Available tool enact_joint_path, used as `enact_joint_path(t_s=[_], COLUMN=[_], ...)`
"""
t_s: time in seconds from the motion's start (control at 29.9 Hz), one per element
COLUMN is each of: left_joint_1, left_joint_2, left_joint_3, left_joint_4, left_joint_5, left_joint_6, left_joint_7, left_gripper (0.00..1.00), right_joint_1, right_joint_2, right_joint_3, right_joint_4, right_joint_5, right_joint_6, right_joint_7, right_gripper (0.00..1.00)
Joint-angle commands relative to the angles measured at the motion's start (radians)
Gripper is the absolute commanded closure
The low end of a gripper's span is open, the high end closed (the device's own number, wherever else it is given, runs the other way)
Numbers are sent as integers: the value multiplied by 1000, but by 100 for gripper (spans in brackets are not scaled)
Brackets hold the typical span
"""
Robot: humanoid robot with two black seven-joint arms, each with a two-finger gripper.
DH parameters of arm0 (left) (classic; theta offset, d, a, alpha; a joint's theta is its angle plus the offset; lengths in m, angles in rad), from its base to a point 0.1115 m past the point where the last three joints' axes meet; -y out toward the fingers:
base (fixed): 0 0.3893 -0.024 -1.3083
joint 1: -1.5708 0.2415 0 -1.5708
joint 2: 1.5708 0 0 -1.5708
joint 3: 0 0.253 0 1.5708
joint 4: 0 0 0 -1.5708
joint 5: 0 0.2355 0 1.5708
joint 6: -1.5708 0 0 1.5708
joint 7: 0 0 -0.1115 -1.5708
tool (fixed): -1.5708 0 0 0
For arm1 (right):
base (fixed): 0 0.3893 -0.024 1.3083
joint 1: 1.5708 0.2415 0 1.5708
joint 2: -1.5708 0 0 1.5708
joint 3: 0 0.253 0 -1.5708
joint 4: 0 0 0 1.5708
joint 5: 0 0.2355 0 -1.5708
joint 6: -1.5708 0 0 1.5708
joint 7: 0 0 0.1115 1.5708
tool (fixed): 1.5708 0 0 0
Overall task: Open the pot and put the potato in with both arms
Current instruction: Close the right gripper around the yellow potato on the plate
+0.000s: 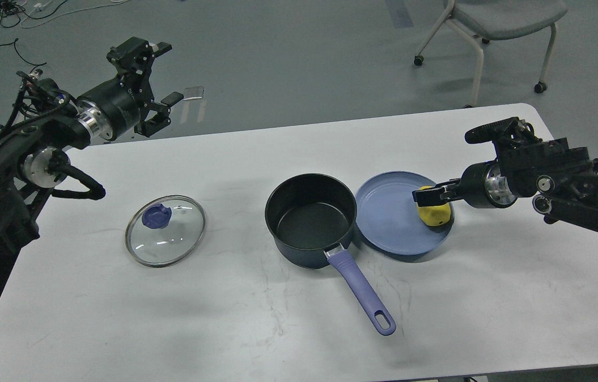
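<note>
The dark pot [310, 218] with a purple handle stands open at the table's middle. Its glass lid [165, 230] with a blue knob lies flat on the table to the left. The yellow potato [435, 214] rests on the right edge of a blue plate [389, 217] next to the pot. My right gripper [426, 196] comes in from the right and sits on the potato's top, covering part of it. Its two fingers cannot be told apart. My left gripper [164, 74] is open and empty, held high beyond the table's far left corner.
The white table [299, 318] has bare room in front of the pot and at the right. A grey chair [495, 21] on castors stands on the floor behind the table's far right. Cables lie on the floor at far left.
</note>
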Motion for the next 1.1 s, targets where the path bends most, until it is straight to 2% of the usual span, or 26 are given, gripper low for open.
enact_joint_path(t_s=[0.0, 0.2, 0.37, 1.07], left_joint_1=[6, 10, 12, 29], left_joint_2=[0, 0, -1, 0], left_joint_3=[1, 0, 1, 1], left_joint_4=[1, 0, 0, 0], left_joint_5=[0, 0, 0, 0], left_joint_6=[0, 0, 0, 0], left_joint_7=[-1, -1, -1, -8], left_gripper=[2, 2, 2, 2], right_joint_1=[0, 19, 19, 19], right_joint_2=[1, 1, 3, 24], right_joint_3=[-4, -47, -47, -68], right_joint_4=[0, 0, -2, -3], right_joint_5=[0, 0, 0, 2], right_joint_6=[7, 7, 7, 1], right_joint_7=[-6, -8, -8, -8], right_gripper=[5, 7, 17, 18])
